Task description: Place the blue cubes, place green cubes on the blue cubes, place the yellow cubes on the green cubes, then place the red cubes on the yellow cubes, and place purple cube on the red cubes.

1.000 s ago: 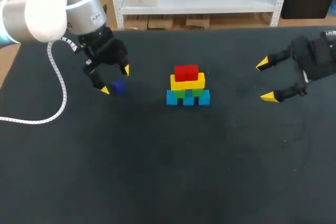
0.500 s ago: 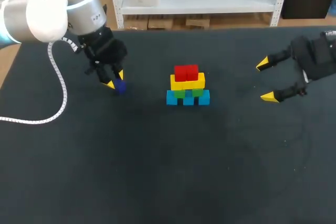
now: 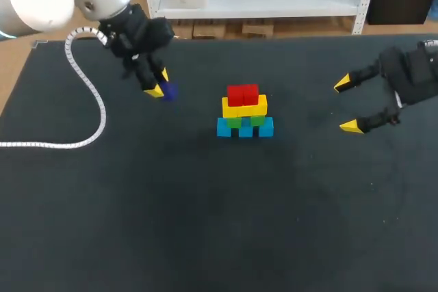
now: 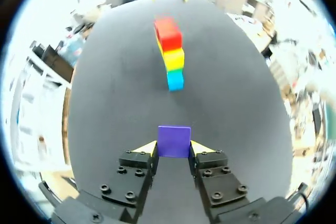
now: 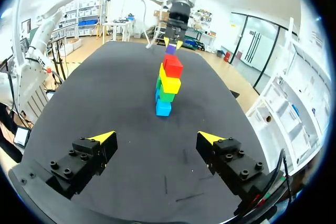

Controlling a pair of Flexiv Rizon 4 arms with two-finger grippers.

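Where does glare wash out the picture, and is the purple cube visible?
Left wrist view: glare whitens all beyond the table, yet the purple cube in the left gripper shows plainly. Head view: even light; the cube looks dark against the table.

Head camera high above table [image 3: 205, 223]; wrist cameras low at opposite ends, cube stack [image 3: 244, 113] common.

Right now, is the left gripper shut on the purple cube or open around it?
Shut on it: in the left wrist view the left gripper has both yellow tips against opposite sides of the purple cube.
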